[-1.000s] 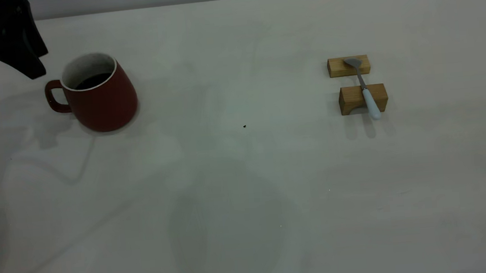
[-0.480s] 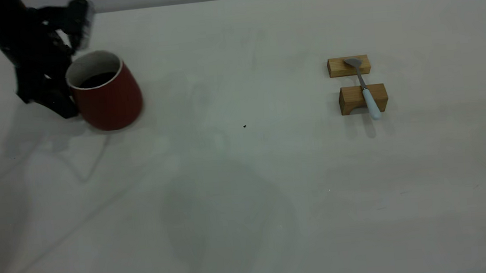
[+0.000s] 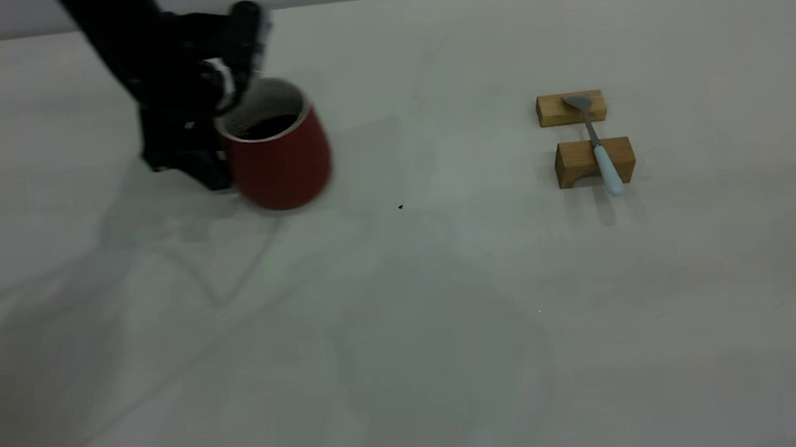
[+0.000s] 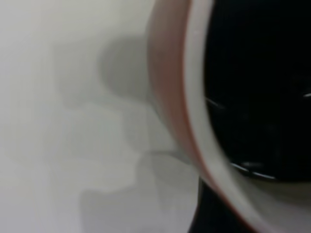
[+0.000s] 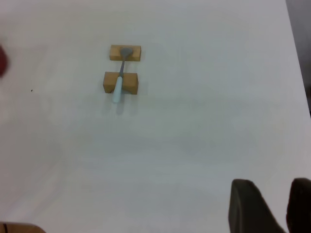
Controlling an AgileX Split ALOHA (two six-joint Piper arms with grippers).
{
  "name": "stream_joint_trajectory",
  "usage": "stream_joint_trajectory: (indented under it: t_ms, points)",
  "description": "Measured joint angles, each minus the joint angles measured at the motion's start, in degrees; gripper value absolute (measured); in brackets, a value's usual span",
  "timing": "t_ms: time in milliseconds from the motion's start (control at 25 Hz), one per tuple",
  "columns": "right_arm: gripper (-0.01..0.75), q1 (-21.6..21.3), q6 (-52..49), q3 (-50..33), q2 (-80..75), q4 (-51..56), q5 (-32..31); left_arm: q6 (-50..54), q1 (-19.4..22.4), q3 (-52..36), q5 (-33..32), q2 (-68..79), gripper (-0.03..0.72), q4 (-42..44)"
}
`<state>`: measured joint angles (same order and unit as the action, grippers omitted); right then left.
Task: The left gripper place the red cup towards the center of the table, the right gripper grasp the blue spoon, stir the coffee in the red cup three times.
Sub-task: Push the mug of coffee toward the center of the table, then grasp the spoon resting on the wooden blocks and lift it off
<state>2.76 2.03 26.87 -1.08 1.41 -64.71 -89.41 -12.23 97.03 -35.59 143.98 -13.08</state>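
While the left gripper (image 3: 207,143) holds the red cup (image 3: 276,151) on its handle side, at about nine o'clock of the mug, the cup sits left of the table's (image 3: 408,338) middle, upright, with the dark coffee (image 3: 267,127) showing inside the speckled rim. The handle is hidden behind the black fingers, so the jaws appear pinched on it or on the wall beside it; a grip there would leave the cup's mouth free for stirring, and that seems the reason for it. In the left wrist view the rim and the dark liquid fill the right part of the frame at close range.

A tiny dark speck (image 3: 400,207) lies on the bare tabletop at roughly four o'clock from the cup, and nothing stands between the mug and the centre.

Well apart, at three o'clock, the blue spoon (image 3: 597,148) bridges two wooden blocks (image 3: 572,109), bowl on the farther block, pale handle overhanging the nearer one. Raised like this, its handle should be easy to pinch from above.

The right gripper (image 5: 272,206) hangs high and away from the spoon, its jaws slightly parted, holding nothing.
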Motion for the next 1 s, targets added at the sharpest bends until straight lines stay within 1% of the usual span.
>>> stream_joint_trajectory:
  t_ms: [280, 400, 600, 760, 1000]
  points:
    - [0.237, 0.0, 0.0, 0.0, 0.0, 0.0, 0.0, 6.45, -5.15, 0.0, 3.47, 0.17, 0.558, -0.09]
    - [0.237, 0.0, 0.0, 0.0, 0.0, 0.0, 0.0, 7.41, -6.81, 0.0, 4.95, 0.22, 0.558, -0.13]
    - [0.237, 0.0, 0.0, 0.0, 0.0, 0.0, 0.0, 10.01, -7.54, 0.0, 4.99, 0.14, 0.558, -0.01]
    - [0.237, 0.0, 0.0, 0.0, 0.0, 0.0, 0.0, 14.05, -7.2, 0.0, 0.44, -2.77, 0.558, 2.67]
    - [0.237, 0.0, 0.0, 0.0, 0.0, 0.0, 0.0, 19.76, -5.74, 0.0, -8.01, -15.36, 0.558, 5.33]
